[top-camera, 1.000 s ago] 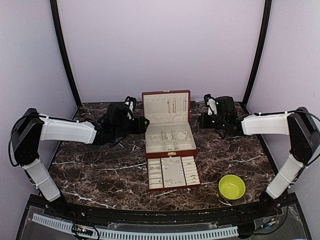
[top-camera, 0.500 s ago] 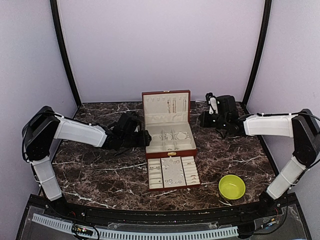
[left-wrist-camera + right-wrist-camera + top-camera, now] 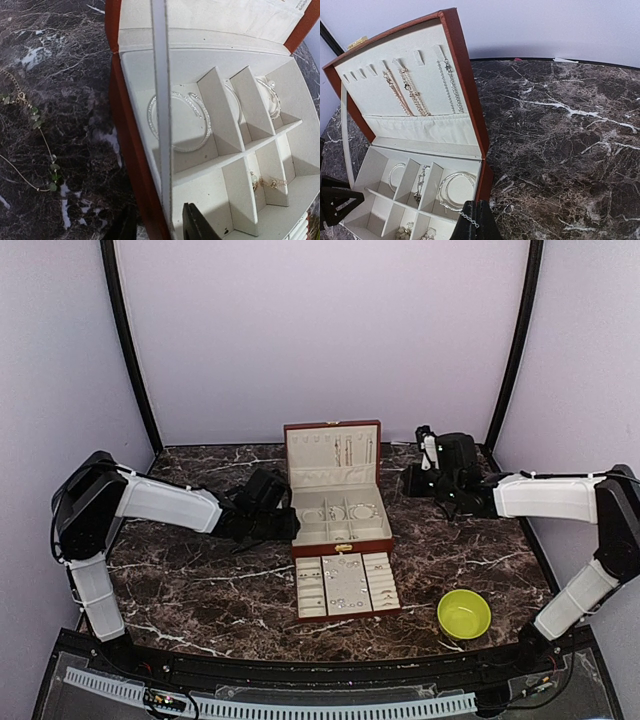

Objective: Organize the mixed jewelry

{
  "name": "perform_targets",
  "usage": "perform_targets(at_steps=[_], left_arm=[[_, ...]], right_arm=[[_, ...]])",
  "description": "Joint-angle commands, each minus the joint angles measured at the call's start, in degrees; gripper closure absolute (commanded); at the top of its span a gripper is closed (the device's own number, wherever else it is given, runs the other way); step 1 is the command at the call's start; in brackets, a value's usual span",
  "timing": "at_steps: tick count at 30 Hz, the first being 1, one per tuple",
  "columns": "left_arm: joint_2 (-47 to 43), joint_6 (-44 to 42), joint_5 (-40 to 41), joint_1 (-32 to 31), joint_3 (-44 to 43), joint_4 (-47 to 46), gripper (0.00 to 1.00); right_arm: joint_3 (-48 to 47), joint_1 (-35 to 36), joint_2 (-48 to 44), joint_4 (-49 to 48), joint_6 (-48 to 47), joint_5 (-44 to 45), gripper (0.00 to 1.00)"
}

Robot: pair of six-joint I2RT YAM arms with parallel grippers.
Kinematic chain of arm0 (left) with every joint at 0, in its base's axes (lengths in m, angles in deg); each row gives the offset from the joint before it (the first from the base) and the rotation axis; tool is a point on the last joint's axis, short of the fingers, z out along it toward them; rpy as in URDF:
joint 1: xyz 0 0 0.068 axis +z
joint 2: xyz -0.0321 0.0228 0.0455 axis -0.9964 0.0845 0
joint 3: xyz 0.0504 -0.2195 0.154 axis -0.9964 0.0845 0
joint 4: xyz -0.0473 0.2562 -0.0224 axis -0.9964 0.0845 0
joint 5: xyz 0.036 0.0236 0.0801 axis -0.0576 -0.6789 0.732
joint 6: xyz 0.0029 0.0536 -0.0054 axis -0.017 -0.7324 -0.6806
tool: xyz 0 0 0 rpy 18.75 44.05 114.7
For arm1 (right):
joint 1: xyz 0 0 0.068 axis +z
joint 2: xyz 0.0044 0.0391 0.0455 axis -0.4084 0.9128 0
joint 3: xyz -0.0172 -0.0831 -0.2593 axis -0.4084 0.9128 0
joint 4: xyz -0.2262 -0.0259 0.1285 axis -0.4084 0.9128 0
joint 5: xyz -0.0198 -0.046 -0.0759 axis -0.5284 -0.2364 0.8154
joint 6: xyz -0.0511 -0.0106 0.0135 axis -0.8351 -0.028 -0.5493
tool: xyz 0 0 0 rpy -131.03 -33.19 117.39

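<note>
Setting: a dark marbled table (image 3: pixel 200 590) is sitting under plain lilac walls (image 3: pixel 320 330), with an open reddish-brown jewelry box (image 3: pixel 342 546) standing at frame centre.
Change: the left arm is finishing a move down, and the left end effector (image 3: pixel 283 523) is now sitting at the box's left wall, narrower than a moment ago.
Left end effector: its fingers (image 3: pixel 197 225) are standing one inside and one outside that wall; whether they are clamping it, I cannot tell.
Right end effector (image 3: pixel 408 480): it is staying pressed together at the box's upper right, and a thin chain (image 3: pixel 470 218) is lying across its tips, seemingly pinched.
Task pieces: the mixed jewelry (image 3: pixel 345 585) is lying as tiny silvery bits in the cream tray (image 3: pixel 350 614) just below the box.
Other jewelry: bangles (image 3: pixel 197 107) are resting in the box's rear compartments, and a leafy gold chain (image 3: pixel 34 118) is trailing on the table at the left of the left wrist view.
Meaning: the left arm is probably taking hold of the box while the right one is staying nearly still.
Edges: the lid ribbon (image 3: pixel 160 100) is running just above the left fingers, and the dividers are leaving little room.
Open room: bare table is lying on both sides, and the yellow-green bowl (image 3: pixel 464 613) is sitting well apart at lower right.
</note>
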Motion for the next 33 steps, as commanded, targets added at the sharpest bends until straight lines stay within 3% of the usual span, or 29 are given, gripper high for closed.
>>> perform_targets(at_steps=[1,18,33], left_arm=[[-0.72,-2.00,2.07,-0.52,-2.01,6.67,0.69],[-5.53,-3.73,4.76,-1.90,0.13,16.90,0.92],[-12.91,1.81,6.35,-7.45,7.22,19.99,0.94]], right_arm=[[1.17,0.50,-2.08,-1.76,-0.42,2.34,1.00],[2.37,0.71,-4.42,-1.29,-1.08,4.75,1.00],[1.61,0.95,-4.92,-0.62,-1.63,6.70,1.00]])
